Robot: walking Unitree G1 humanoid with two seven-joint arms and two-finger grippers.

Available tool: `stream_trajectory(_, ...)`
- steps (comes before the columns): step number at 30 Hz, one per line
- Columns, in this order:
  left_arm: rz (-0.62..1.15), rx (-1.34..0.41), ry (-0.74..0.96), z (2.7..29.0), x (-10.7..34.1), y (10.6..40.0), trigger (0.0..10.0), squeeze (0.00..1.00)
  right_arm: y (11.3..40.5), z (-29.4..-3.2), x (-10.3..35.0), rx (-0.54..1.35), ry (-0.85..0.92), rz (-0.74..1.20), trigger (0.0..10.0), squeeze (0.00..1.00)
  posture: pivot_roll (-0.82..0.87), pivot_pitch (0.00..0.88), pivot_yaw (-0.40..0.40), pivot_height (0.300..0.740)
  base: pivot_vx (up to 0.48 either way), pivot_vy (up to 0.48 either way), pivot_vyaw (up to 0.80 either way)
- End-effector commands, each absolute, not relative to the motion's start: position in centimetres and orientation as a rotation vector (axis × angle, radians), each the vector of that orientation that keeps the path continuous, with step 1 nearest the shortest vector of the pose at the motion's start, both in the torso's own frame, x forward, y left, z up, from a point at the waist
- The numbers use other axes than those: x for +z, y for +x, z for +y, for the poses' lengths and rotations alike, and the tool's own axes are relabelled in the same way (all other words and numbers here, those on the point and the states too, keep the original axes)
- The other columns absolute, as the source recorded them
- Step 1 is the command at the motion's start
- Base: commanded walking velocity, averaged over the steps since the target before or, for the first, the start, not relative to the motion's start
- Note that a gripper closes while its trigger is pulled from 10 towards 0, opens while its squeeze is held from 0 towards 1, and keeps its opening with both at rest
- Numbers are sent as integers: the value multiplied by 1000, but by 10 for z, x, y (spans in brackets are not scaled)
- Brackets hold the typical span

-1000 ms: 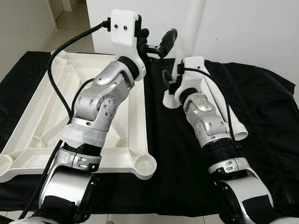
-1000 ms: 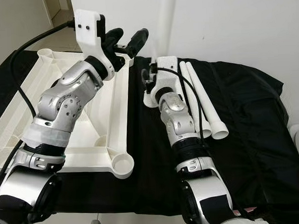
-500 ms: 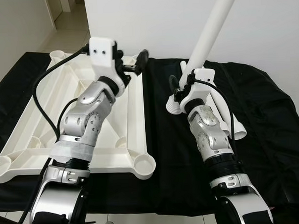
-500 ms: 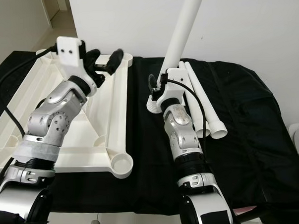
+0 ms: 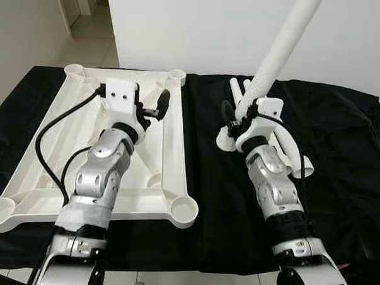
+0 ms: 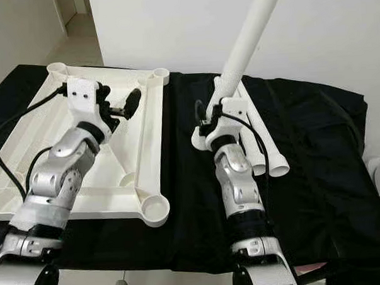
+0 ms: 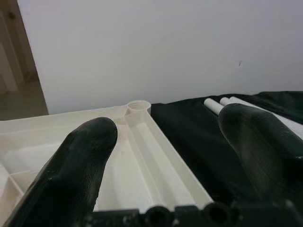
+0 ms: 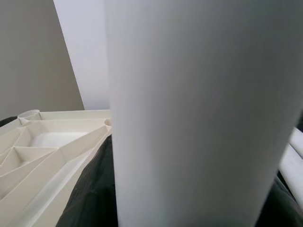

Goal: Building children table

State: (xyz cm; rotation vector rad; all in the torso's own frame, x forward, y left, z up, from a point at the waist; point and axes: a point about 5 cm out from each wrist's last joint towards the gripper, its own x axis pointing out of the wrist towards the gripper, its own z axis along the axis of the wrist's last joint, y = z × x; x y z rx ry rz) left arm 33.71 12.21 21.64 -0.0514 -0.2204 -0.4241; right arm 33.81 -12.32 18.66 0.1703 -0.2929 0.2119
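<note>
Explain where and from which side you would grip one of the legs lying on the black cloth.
Grip a lying leg around its plain round shaft near the middle, coming down from above with the fingers across its width. It lies flat beside another, flared end toward the robot. The outer leg's free right side gives finger room. The right end effector already holds one leg.

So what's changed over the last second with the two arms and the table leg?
The left gripper dropped from raised to low over the tabletop, fingers open. The right gripper tilted its held leg further rightward. The spare legs on the black cloth stayed put.
</note>
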Motion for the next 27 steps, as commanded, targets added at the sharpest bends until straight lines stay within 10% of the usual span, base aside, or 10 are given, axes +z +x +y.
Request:
stream_trajectory(1,-219,-438,-22,120,210,331,10000,0,335,-124,192,223,159,-334,10000,0,22,0,-36,740,0,0,0)
stream_trajectory(27,-71,-969,336,139,155,271,10000,0,327,-130,187,253,119,-333,10000,0,32,0,-48,740,0,0,0)
